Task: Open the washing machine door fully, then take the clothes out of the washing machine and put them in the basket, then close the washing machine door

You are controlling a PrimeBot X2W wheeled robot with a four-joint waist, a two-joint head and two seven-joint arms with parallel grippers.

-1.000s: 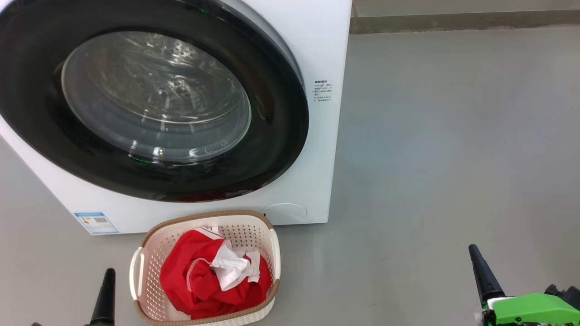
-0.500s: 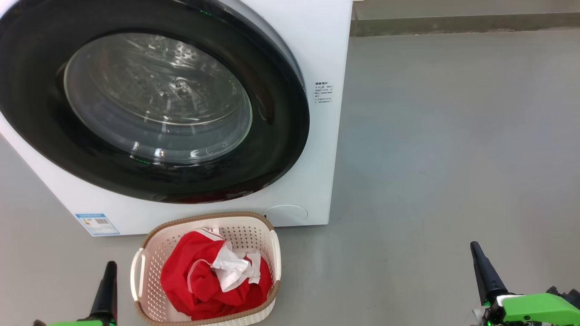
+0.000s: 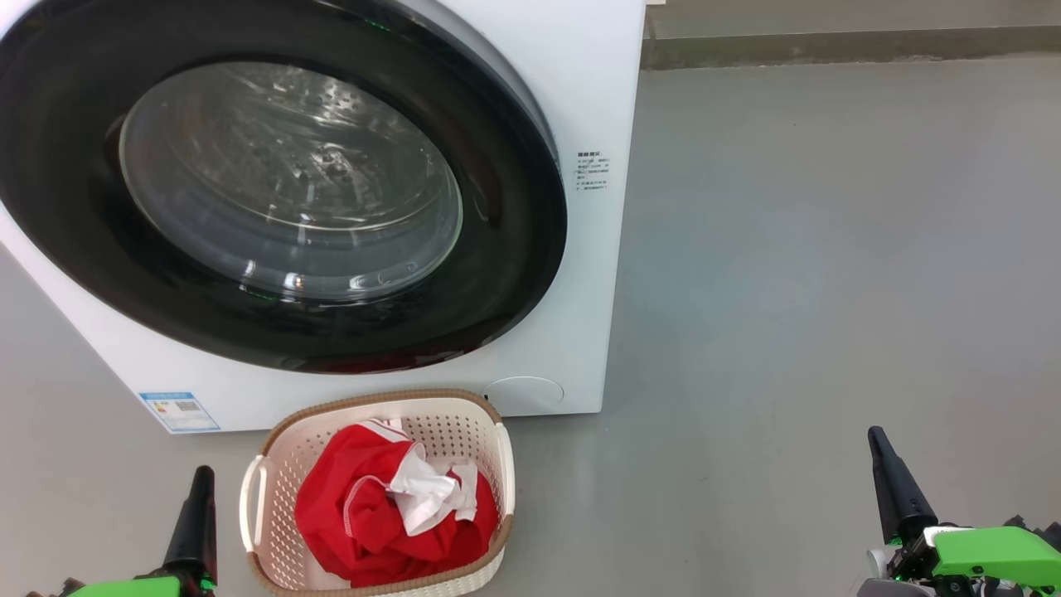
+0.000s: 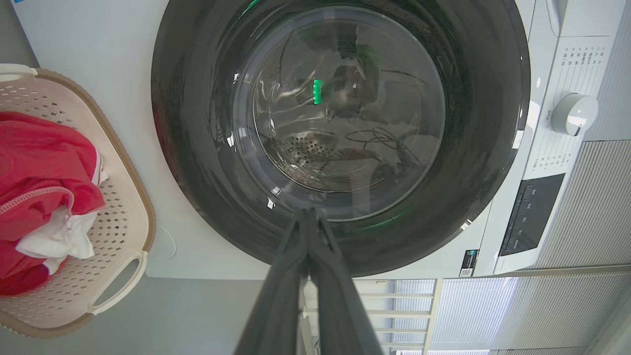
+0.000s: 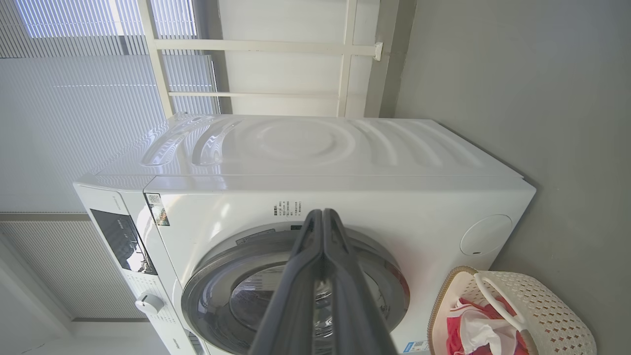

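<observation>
1 basket [image 3: 464,431] w/ clothes [image 3: 365,514], 1 door [image 3: 514,249] shut.

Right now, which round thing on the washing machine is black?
The washing machine door: its wide rim is glossy black around clear glass. The small round flap at the lower corner and the dial are both white.
</observation>
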